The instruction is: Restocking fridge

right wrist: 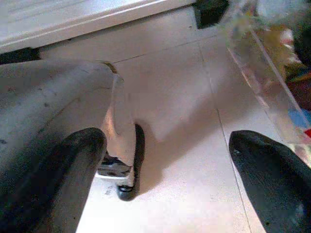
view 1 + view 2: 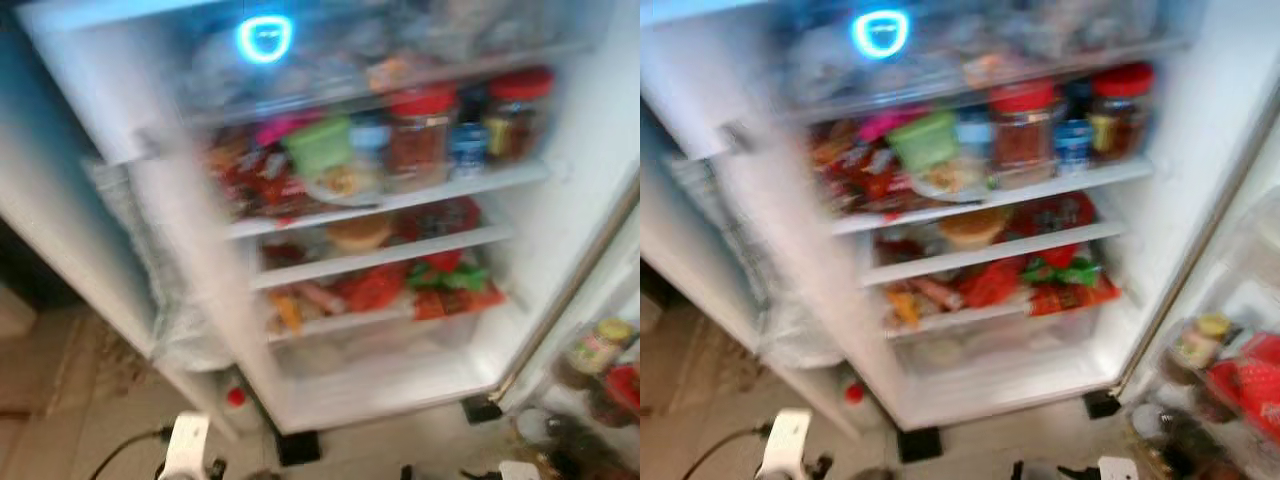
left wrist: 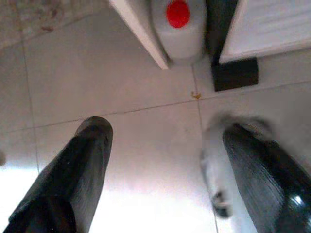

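The fridge point(image 2: 560, 230) stands open before me, blurred. Its upper shelf point(image 2: 470, 187) carries two red-lidded jars point(image 2: 420, 135), a green tub point(image 2: 320, 146) and packets. Lower shelves hold red and green packets point(image 2: 380, 288) above a clear drawer point(image 2: 372, 352). My left gripper point(image 3: 165, 133) hangs open over the floor tiles with nothing between its fingers point(image 3: 87, 155). Low over the tiles, my right gripper point(image 1: 167, 141) is open and empty too, beside a grey part of my own body point(image 1: 48, 102).
A white jug with a red cap point(image 3: 178, 26) stands on the floor beside the fridge's black foot point(image 3: 235, 74), between the fridge and the panel to its left. The door's rack point(image 2: 600, 360) holds jars and bottles. A dark cable point(image 2: 125, 450) runs from my left gripper at lower left.
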Robot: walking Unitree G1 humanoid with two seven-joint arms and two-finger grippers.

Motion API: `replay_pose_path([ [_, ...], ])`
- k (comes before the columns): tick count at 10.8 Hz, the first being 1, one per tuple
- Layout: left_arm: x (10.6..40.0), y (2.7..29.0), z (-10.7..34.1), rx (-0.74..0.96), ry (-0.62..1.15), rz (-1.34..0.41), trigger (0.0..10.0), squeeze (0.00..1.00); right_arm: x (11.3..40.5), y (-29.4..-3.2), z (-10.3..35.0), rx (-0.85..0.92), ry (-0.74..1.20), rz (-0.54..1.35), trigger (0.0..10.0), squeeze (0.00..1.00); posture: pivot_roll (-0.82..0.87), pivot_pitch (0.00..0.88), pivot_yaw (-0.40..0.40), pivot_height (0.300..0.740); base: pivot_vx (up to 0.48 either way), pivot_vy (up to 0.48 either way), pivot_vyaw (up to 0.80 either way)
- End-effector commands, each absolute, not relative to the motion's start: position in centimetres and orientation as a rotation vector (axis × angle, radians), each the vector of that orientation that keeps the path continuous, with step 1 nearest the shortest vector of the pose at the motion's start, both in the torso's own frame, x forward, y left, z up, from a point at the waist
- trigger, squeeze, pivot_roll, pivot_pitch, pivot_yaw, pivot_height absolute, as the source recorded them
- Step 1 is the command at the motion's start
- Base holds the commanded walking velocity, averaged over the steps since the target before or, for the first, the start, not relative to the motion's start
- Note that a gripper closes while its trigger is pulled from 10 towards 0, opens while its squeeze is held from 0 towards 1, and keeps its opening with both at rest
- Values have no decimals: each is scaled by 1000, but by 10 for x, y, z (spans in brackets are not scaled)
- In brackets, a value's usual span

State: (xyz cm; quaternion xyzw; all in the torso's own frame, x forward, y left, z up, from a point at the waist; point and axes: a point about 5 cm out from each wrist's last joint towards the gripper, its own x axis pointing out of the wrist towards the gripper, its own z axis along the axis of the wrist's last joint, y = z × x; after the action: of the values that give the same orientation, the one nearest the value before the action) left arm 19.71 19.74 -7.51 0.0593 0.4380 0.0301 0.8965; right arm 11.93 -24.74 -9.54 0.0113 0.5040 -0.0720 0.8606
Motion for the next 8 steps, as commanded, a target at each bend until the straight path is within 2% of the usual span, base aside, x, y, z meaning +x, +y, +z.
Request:
replay_pose_path([
  [1, 188, 210, -78, 144, 938, 98, 10000, 0, 127, -229, -98, 63, 1044, -100, 10000, 0, -183, 0, 121, 652, 0, 480, 0],
  [7, 189, 201, -79, 87, 945, 50, 10000, 0, 129, -232, -96, 55, 1042, -106, 10000, 0, -181, 0, 99, 652, 0, 477, 0],
  [8, 192, 199, -78, 88, 939, 48, 10000, 0, 129, -232, -96, 54, 1041, -106, 10000, 0, -179, 0, 96, 652, 0, 0, 0],
])
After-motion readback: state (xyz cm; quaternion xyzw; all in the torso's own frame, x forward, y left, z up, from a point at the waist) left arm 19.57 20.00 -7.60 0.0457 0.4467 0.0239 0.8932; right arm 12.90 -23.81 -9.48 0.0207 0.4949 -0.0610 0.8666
